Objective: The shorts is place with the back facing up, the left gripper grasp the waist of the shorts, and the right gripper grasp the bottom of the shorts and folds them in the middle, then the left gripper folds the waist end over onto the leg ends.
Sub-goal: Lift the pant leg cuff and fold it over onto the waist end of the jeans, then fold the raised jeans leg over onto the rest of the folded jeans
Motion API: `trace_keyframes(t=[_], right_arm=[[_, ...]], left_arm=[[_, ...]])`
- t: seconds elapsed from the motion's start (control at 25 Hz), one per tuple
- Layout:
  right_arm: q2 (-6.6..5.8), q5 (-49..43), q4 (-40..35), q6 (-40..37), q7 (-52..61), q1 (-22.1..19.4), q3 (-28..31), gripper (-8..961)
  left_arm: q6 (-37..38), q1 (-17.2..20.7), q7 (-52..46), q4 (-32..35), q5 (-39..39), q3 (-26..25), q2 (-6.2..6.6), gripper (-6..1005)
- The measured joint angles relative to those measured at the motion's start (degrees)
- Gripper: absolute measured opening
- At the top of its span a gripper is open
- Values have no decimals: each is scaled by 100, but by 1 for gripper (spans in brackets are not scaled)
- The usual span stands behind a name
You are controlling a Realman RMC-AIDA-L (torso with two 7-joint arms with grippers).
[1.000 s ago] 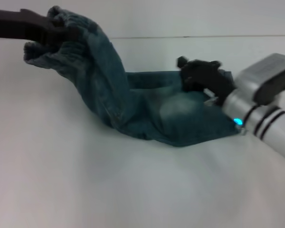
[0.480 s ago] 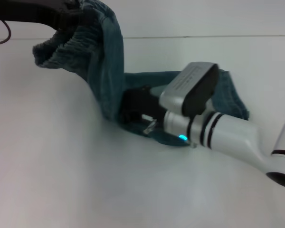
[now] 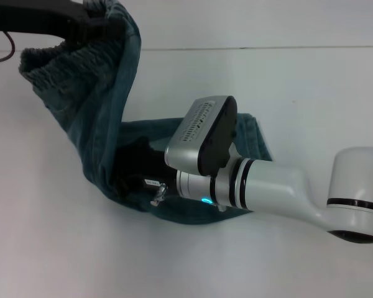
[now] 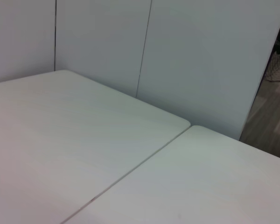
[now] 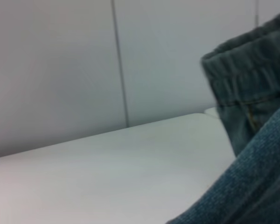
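Shorts [image 3: 105,105] of teal denim hung from the left gripper [image 3: 90,25] at the upper left of the head view, pinched by the elastic waist, while the leg ends lay on the white tabletop [image 3: 311,87] at centre. The right gripper [image 3: 137,186] sat low among the folds (whether spread or closed, I cannot tell). Left wrist view: bare tabletop [image 4: 84,154], wall panels [image 4: 205,56] and a strip of floor with a dark netted thing at the right edge. Right wrist view: the waistband [image 5: 247,60] filled the right edge.

Shorts [image 3: 102,124]: denim cloth, matt, coarse weave; waistband [image 3: 46,65] ribbed and gathered. Table [image 3: 286,87]: smooth, white, faintly sheened. My right arm [image 3: 280,189]: glossy white plastic shell, with a matt black housing. My left gripper [image 3: 81,22]: matt black.
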Motion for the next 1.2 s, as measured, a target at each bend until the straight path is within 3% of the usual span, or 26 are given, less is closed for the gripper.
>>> trace_keyframes(t=[0.24,0.48,0.64,0.68,0.72,0.88,1.2], right_arm=[[-74,-463,-104,-289,487,-215,138,-1],[-105,-682,-898,-1142,1103,-970,293,-1],[-113,-641,-1385,-1464,1033,-1580,1048,-1],[-124,-639,-1603,-1738,1002,-1821,1574,-1],[-124,-639,-1603,-1738,1002,-1821,1574,-1],[-149,-334,-1945,-2179,992,-2135,2653,-1],[-164,783,-2204,-2263,984,-2217,2970,0]], left_arm=[[-12,42,67,-205,24,0,2,104],[-22,86,161,-384,32,144,-22,104],[-32,76,224,-523,22,266,-44,104],[-53,40,258,-670,4,428,-82,104],[-79,25,273,-720,2,481,-107,104],[-295,-88,366,-1025,-3,880,-248,104],[-1005,-429,534,-1707,8,1892,-604,103]])
